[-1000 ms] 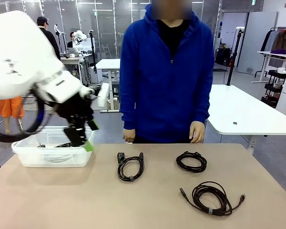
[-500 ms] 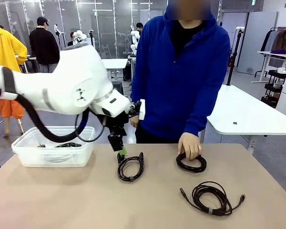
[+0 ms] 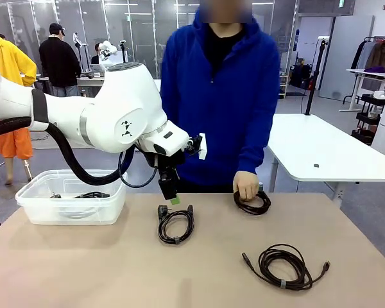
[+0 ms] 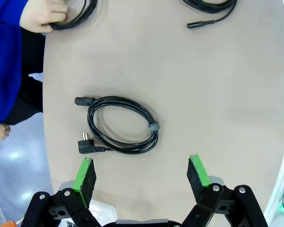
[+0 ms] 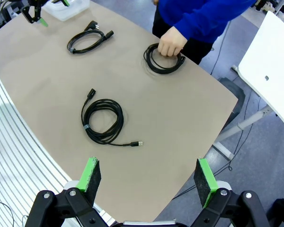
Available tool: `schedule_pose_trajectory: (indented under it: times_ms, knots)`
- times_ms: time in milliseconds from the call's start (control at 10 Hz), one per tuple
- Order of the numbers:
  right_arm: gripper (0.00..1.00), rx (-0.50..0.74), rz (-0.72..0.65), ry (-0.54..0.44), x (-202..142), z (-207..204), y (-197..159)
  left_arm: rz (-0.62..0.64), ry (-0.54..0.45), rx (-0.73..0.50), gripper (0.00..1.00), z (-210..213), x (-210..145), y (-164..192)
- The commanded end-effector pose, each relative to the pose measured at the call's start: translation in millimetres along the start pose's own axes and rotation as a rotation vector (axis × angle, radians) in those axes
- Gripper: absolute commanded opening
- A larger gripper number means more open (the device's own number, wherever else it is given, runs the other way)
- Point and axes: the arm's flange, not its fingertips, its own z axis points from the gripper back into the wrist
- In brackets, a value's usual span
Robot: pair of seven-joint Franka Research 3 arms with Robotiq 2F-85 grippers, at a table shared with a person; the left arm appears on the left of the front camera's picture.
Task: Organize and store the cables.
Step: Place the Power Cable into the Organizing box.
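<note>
I start with the beige table, which carries everything. The white left arm reaches across it; the small dark mark on its joint housing is too small for me to read. A person in a blue hooded top stands at the far side.

The clear plastic bin is my landmark. One black cable lies inside it, mostly hidden by the frosted wall. Just right of the bin lies a black coiled power cord with a plug at its far end. Further right of the bin, the person's hand grips a black coiled cable. Half a second ago that hand was already on it; since then the coil has shifted toward the far edge. Furthest from the bin, on the near right, rests a dark-brown coiled cable.

The left gripper was at the bin a second ago. Now it hangs above the power cord's plug, its jaws spread wide and holding nothing, as the wrist view confirms. The right gripper sits high above the table, jaws also wide apart and empty.
</note>
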Motion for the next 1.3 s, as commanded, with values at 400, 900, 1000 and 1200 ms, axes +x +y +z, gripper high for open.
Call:
schedule_pose_trajectory:
  times_ms: [400,900,1000,1200]
  knots:
    - [1.0,0.004,0.01,-0.003,-2,0,-1,0.019,0.011,-0.013,0.98,-16,-3,7]
    - [1.0,0.004,0.01,-0.003,-2,0,-1,0.07,0.15,-0.114,0.98,-88,-3,29]
    - [1.0,0.004,0.01,-0.003,-2,0,-1,0.079,0.157,-0.122,0.98,-99,-5,32]
    - [1.0,0.004,0.01,-0.003,-2,0,-1,0.105,0.177,-0.144,0.98,-122,-4,42]
